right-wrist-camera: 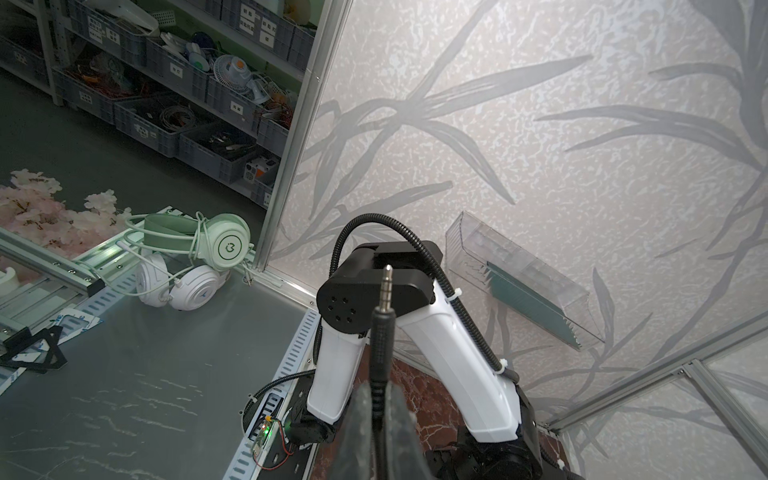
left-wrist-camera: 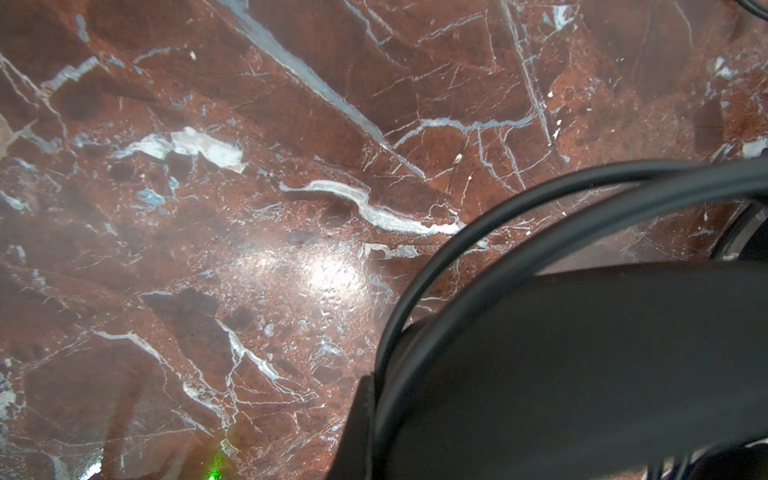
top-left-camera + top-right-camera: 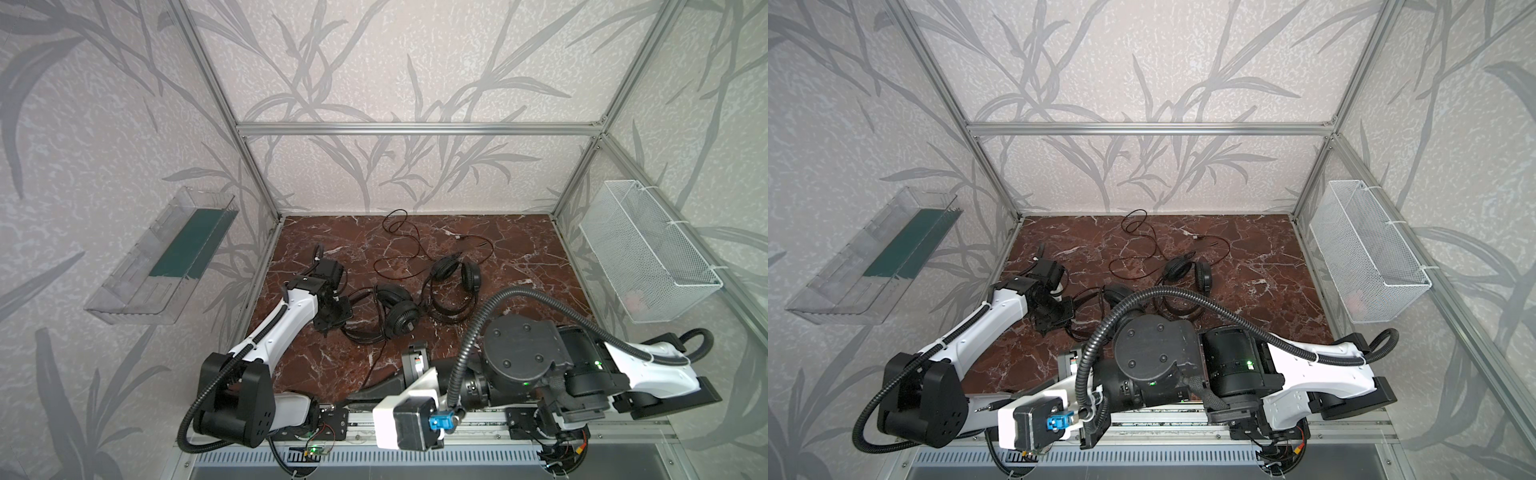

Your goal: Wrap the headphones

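Observation:
Two black headphones lie on the red marble table [image 3: 519, 257]. The nearer headset [image 3: 399, 316] [image 3: 1113, 293] rests beside my left gripper [image 3: 326, 330] [image 3: 1044, 328], which is shut on its thin double-wire headband [image 2: 457, 249]; one dark finger [image 2: 357, 415] presses against the wires. Its cable [image 3: 374, 361] runs forward to my right gripper [image 1: 379, 395] [image 3: 361, 392], which is shut on the cable just behind the metal jack plug [image 1: 385, 286] [image 3: 986, 407]. The farther headset [image 3: 457, 274] [image 3: 1187, 272] lies free, its cable [image 3: 399, 232] looped loosely toward the back wall.
A clear plastic tray [image 3: 162, 257] hangs on the left wall and a white mesh basket [image 3: 648, 257] on the right wall. The right arm's ribbed hose [image 3: 498, 299] arcs over the table's front. White headsets [image 1: 199, 257] lie outside the frame.

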Controlling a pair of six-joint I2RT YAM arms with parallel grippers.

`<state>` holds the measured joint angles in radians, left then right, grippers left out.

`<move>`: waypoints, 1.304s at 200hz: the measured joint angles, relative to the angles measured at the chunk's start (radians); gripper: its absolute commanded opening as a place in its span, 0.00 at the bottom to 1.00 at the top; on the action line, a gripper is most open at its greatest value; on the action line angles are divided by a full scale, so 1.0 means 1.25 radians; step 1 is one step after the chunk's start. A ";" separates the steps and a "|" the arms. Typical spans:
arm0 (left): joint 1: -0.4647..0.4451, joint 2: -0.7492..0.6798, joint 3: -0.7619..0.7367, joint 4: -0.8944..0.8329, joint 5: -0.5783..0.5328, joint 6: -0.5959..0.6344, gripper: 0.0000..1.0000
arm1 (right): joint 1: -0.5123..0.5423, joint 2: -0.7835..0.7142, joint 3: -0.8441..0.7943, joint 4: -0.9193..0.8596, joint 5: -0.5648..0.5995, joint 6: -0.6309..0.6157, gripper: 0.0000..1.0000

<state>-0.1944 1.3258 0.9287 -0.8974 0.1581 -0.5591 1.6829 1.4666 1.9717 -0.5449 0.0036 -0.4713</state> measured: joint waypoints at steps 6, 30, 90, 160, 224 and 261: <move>0.000 0.000 0.000 0.000 0.000 0.000 0.00 | 0.000 0.006 0.002 0.003 0.008 -0.008 0.00; -0.012 -0.005 0.000 0.002 -0.007 -0.002 0.00 | -0.008 0.026 0.002 0.019 0.035 -0.028 0.00; -0.082 -0.121 0.000 -0.005 -0.035 -0.021 0.00 | -0.144 0.077 0.076 0.033 -0.013 0.013 0.00; -0.170 -0.244 -0.002 -0.030 -0.023 -0.038 0.00 | -0.311 0.230 0.307 0.022 -0.088 0.079 0.00; -0.224 -0.310 -0.002 -0.052 0.005 -0.038 0.00 | -0.460 0.389 0.457 -0.023 -0.130 0.161 0.00; -0.264 -0.354 0.001 -0.065 0.035 -0.035 0.00 | -0.556 0.438 0.469 -0.030 -0.136 0.203 0.00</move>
<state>-0.5243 0.8829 0.9302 -0.9783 0.2024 -0.6033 0.9882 2.0136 2.5580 -0.5823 -0.1661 -0.2180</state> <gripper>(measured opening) 0.064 0.068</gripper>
